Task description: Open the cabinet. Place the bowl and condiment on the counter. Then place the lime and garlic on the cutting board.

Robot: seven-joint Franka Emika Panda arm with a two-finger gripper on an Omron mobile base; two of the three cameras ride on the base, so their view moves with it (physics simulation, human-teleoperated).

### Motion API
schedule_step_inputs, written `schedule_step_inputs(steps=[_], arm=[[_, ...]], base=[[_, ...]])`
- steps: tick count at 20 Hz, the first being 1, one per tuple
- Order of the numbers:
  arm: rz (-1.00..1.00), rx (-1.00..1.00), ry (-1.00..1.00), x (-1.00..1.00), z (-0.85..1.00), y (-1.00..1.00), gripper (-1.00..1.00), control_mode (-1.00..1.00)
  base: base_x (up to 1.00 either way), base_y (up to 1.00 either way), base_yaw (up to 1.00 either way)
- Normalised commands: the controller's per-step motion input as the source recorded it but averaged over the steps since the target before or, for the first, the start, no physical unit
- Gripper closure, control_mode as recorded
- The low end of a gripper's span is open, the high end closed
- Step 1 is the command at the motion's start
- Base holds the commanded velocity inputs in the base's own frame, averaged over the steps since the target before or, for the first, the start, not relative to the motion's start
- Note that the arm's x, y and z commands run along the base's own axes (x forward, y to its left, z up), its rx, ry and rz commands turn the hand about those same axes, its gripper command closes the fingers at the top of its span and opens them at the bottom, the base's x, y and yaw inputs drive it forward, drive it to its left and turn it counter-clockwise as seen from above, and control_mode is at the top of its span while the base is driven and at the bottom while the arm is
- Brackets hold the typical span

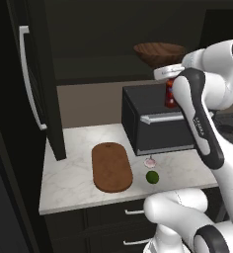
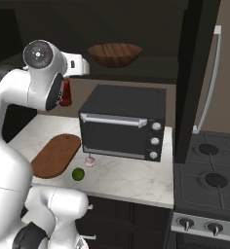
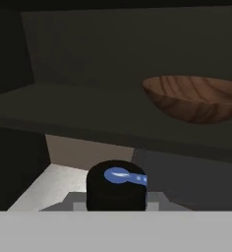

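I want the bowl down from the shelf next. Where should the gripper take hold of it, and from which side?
Probably grip the bowl by its thin rim, at the edge nearest the open cabinet front. Come from the front, level with the shelf, one finger inside and one outside: the bowl is too wide to span and sits upright, rim exposed.

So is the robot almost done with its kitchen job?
Not yet. The cabinet is open. The gripper holds the condiment in the air. The bowl sits on the shelf, and the lime and garlic lie beside the cutting board.
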Motion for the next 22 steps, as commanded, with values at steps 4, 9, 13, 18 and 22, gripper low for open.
schedule_step_inputs(steps=[4, 9, 13, 18, 22], arm=[[0.06, 0.00, 0.00, -0.22, -0.22, -0.25, 1.00, -1.00], [0.05, 0.00, 0.00, -0.25, -0.23, -0.23, 1.00, -1.00], [0.03, 0.00, 0.00, -0.27, -0.21, -0.26, 1.00, -1.00], [0.02, 0.00, 0.00, -0.22, -0.15, -0.20, 1.00, -1.00], [0.05, 0.00, 0.00, -0.17, -0.16, -0.16, 1.00, -1.00]], base=[[0.00, 0.00, 0.00], [0.00, 0.00, 0.00], [0.00, 0.00, 0.00], [0.00, 0.00, 0.00], [0.00, 0.00, 0.00]])
